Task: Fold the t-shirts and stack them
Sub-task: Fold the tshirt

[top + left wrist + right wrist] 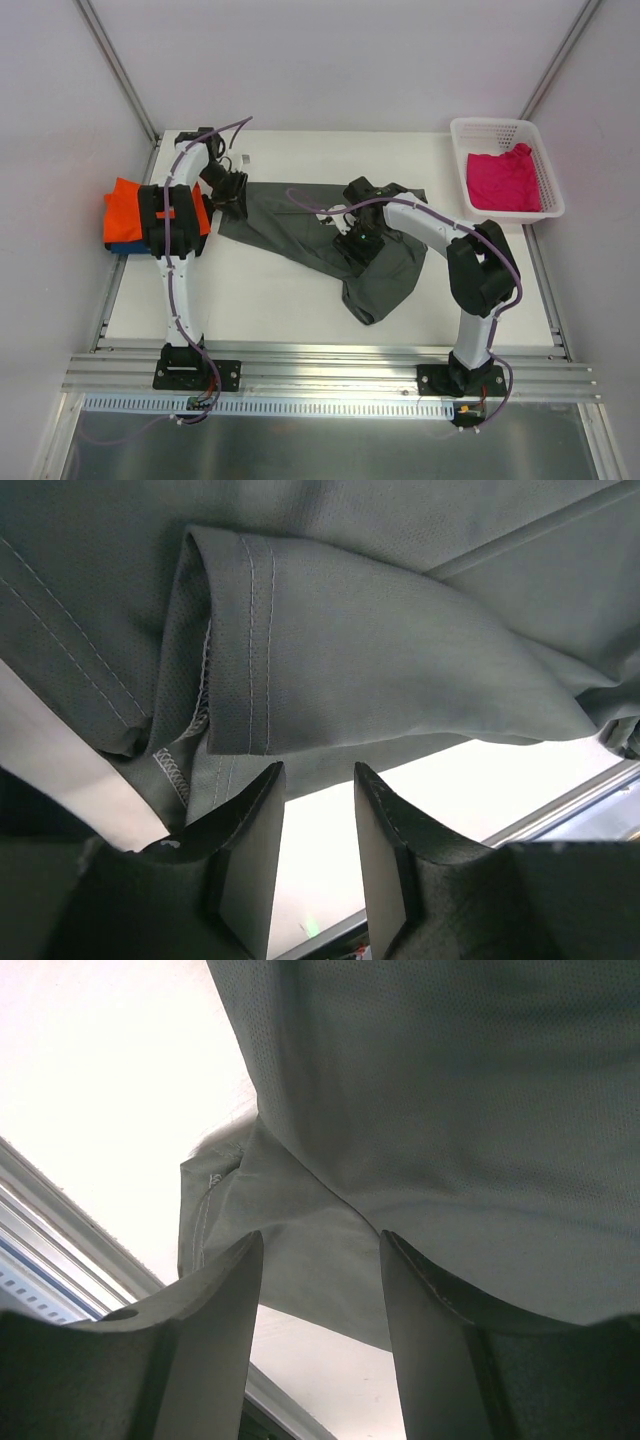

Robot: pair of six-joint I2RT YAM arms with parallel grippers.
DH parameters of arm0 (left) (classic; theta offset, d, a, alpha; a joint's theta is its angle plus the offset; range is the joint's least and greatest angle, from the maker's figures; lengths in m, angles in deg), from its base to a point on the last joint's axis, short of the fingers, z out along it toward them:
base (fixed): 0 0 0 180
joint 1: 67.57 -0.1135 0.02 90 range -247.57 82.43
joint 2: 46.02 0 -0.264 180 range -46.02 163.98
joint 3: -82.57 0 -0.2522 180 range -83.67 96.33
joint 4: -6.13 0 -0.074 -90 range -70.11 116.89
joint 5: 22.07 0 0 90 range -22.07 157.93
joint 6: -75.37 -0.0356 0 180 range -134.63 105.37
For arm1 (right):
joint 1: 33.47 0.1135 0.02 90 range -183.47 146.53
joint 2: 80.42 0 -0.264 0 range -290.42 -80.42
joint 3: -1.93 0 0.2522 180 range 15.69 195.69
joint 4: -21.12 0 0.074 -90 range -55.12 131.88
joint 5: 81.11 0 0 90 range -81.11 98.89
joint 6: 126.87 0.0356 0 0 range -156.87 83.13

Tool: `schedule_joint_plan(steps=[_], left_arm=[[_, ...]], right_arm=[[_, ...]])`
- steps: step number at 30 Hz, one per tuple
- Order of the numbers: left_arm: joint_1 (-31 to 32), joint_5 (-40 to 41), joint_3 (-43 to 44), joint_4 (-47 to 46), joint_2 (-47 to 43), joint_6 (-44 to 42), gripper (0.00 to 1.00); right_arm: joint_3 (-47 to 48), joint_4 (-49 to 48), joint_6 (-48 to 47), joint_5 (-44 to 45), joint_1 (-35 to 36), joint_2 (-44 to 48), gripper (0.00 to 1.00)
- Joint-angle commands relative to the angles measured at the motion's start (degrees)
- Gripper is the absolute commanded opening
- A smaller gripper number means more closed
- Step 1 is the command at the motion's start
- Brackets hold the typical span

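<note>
Left fingers (pixel 246 870) apart, right fingers (pixel 212 1330) apart, both empty. You risk closing short of the dark grey t-shirt (pixel 400 630) hem.

A robot lab: bare grey walls (pixel 330 60), white table (pixel 280 300), arms (pixel 172 270) bolted to aluminium rail (pixel 330 365).

Grey shirt (pixel 400 630) above a parted pincer (pixel 318 772)
Stitched sleeve hem just beyond the tips, white tabletop (pixel 460 780) showing between.
</note>
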State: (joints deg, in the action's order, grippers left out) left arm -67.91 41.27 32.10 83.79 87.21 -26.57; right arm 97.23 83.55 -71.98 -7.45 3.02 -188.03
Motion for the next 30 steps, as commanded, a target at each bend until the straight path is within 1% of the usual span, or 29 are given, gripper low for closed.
schedule_joint_plan(steps=[1, 5, 7, 15, 21, 30], left_arm=[[0.2, -1.8, 3.8, 0.8, 0.6, 0.4, 0.33], [0.2, -1.4, 6.7, 0.4, 2.9, 0.9, 0.34], [1.7, -1.4, 7.9, 0.1, 3.4, 1.0, 0.34], [2.6, -1.6, 8.3, -0.5, 4.5, 1.0, 0.34], [4.4, -1.3, 11.7, -0.9, 7.5, 0.5, 0.34], [7.3, 0.2, 14.7, -1.8, 9.3, 0.6, 0.34]], right_arm=[[2.1, 1.0, -1.2, 0.5, 0.2, 2.1, 0.53], [2.8, 0.9, -1.2, 0.8, 0.3, 1.8, 0.53], [2.9, 0.9, -1.2, 1.0, 0.3, 1.6, 0.53], [2.6, 0.4, -1.3, 1.4, 0.2, 1.7, 0.54], [3.0, 0.3, -1.3, 1.7, 0.5, 1.4, 0.54], [3.2, 0.5, -1.4, 1.8, 1.3, 1.2, 0.54]])
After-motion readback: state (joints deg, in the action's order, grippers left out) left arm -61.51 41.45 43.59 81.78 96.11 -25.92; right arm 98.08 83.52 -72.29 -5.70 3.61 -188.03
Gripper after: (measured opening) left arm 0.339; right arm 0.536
